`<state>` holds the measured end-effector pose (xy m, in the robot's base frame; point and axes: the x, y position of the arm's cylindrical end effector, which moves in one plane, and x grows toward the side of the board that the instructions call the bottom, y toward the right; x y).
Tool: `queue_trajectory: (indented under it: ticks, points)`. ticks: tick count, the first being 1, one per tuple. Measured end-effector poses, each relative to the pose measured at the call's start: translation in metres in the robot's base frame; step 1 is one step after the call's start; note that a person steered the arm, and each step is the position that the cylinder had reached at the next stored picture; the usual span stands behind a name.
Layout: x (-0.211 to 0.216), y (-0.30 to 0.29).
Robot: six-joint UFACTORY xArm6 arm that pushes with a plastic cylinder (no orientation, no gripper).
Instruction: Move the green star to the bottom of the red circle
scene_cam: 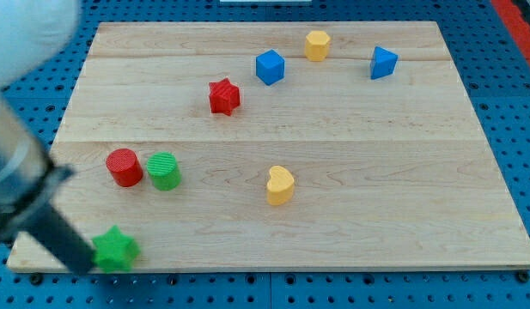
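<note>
We are looking at a robotics lab or test bench, not a home or shop. The desk [350, 146] is a pale wooden board resting on a blue metal plate [505, 103] drilled with a regular grid of holes, the sort of perforated mounting surface we use for fixing apparatus. On the board we see only small moulded plastic pieces in plain colours, such as a blue cube [270, 67], a yellow heart [280, 185] and a red cylinder [124, 166], laid out like experiment props
</note>
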<state>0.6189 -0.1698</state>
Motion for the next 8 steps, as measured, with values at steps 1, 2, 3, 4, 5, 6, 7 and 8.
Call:
queue_trajectory:
  ticks: [1,2,3,4,5,6,7,8]
  points:
    - [-0.001,0.067]
    - [0.000,0.078]
    - [-0.006,0.128]
    - [-0.006,0.119]
    - [-0.016,0.067]
    - [-0.014,0.045]
    - [-0.001,0.129]
    - [-0.035,0.132]
